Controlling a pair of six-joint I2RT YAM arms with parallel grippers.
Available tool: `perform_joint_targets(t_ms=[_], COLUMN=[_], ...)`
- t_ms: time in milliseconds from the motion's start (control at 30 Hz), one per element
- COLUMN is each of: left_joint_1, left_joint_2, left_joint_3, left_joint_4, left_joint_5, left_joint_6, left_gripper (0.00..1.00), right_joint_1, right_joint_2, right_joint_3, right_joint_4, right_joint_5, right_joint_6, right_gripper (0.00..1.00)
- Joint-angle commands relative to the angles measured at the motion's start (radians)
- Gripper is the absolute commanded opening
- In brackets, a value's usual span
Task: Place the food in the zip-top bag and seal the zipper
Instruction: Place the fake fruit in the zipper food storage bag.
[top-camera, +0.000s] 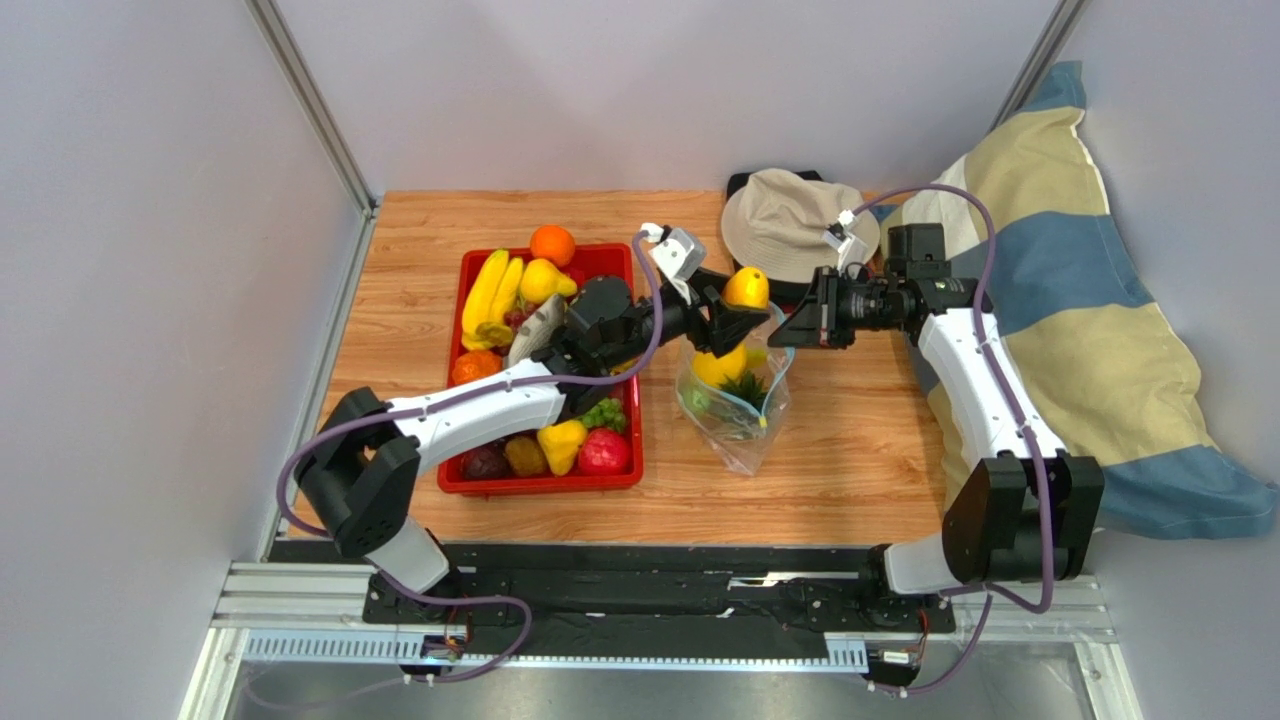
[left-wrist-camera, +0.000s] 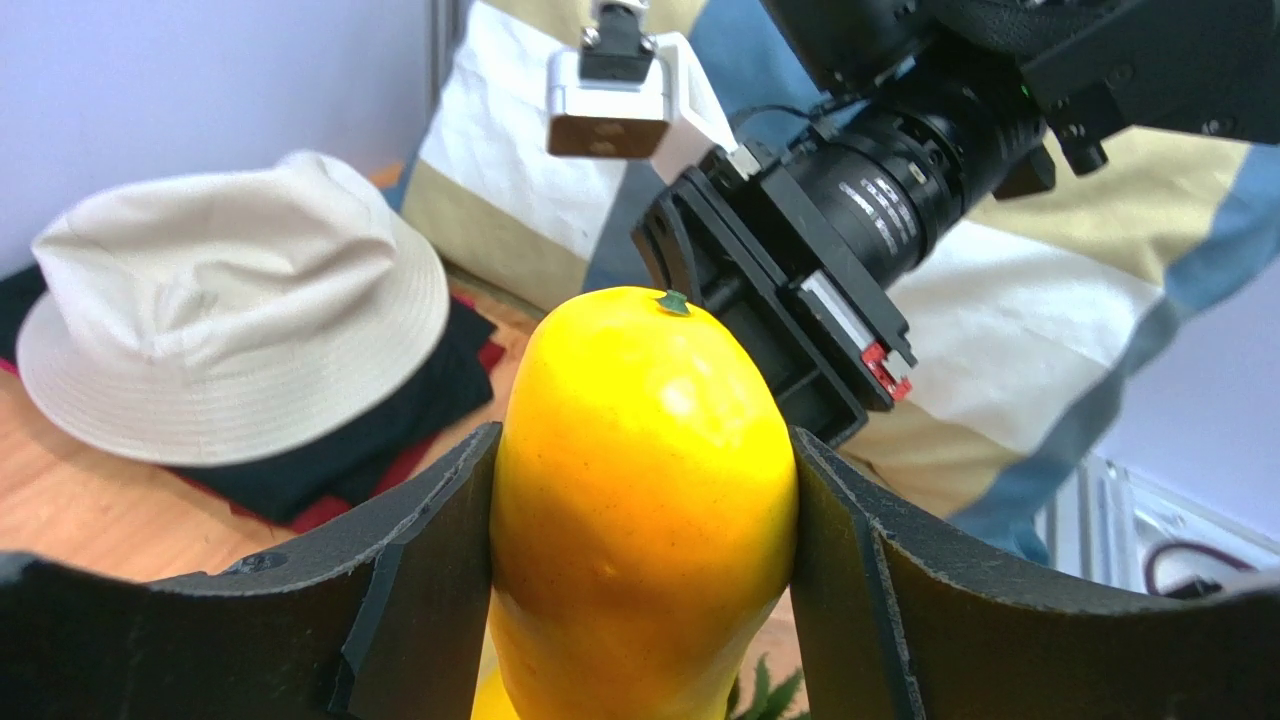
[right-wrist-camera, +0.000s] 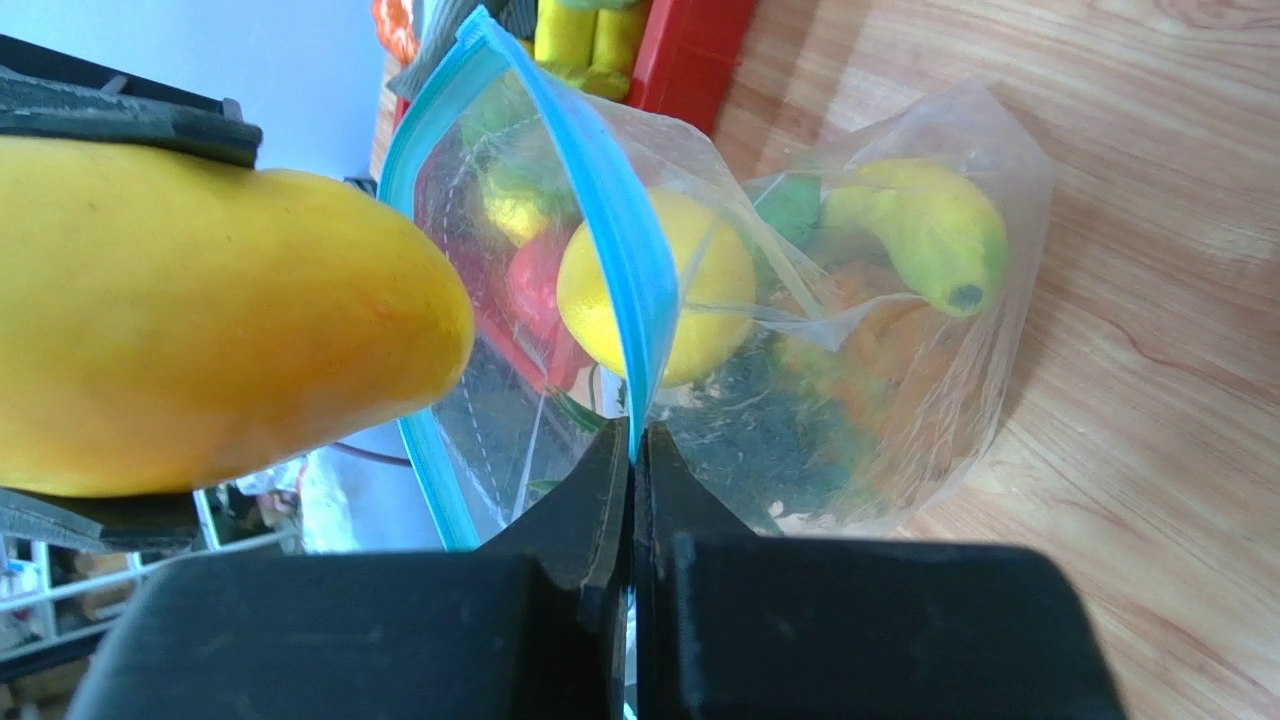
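My left gripper (top-camera: 739, 300) is shut on a yellow-orange toy mango (left-wrist-camera: 646, 495) and holds it above the open mouth of the clear zip-top bag (top-camera: 733, 398). The mango also shows at the left of the right wrist view (right-wrist-camera: 196, 315). My right gripper (right-wrist-camera: 631, 450) is shut on the bag's blue-green zipper strip (right-wrist-camera: 601, 210) and holds that edge up. Inside the bag (right-wrist-camera: 902, 345) lie a yellow lemon (right-wrist-camera: 706, 285), a yellow-green fruit (right-wrist-camera: 932, 225) and green leafy pieces. My right gripper (top-camera: 796, 327) sits just right of the mango.
A red tray (top-camera: 624, 473) left of the bag holds several toy fruits and vegetables. A beige bucket hat (top-camera: 789, 218) on dark cloth lies at the back. A striped cushion (top-camera: 1112, 315) fills the right side beyond the table's edge.
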Motion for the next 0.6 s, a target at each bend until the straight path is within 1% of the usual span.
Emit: perform_joint_targets(t_ms=[0, 233, 367, 400, 467, 567], left_joint_1=[-0.002, -0.007, -0.022, -0.024, -0.030, -0.039], left_joint_2=[0.068, 0.183, 0.217, 0.223, 0.232, 0.242], left_joint_3=[0.077, 0.147, 0.154, 0.145, 0.128, 0.099], left_joint_4=[0.151, 0.190, 0.207, 0.211, 0.217, 0.239], left_joint_5=[-0.060, -0.125, -0.186, -0.198, -0.238, -0.249], left_joint_6=[-0.008, -0.032, -0.042, -0.055, -0.068, -0.066], left_gripper=[0.38, 0.40, 0.41, 0.43, 0.47, 0.60], right_joint_1=[-0.019, -0.022, -0.021, -0.051, -0.062, -0.088], right_joint_2=[0.018, 0.049, 0.052, 0.053, 0.058, 0.072], right_joint_3=[0.074, 0.095, 0.088, 0.088, 0.086, 0.088], right_joint_4=[0.031, 0.023, 0.023, 0.023, 0.025, 0.023], right_joint_5=[-0.072, -0.095, -0.100, -0.100, -0.106, -0.129], right_joint_6=[0.034, 0.045, 0.063, 0.071, 0.080, 0.103], right_gripper=[0.00, 0.00, 0.00, 0.00, 0.00, 0.00])
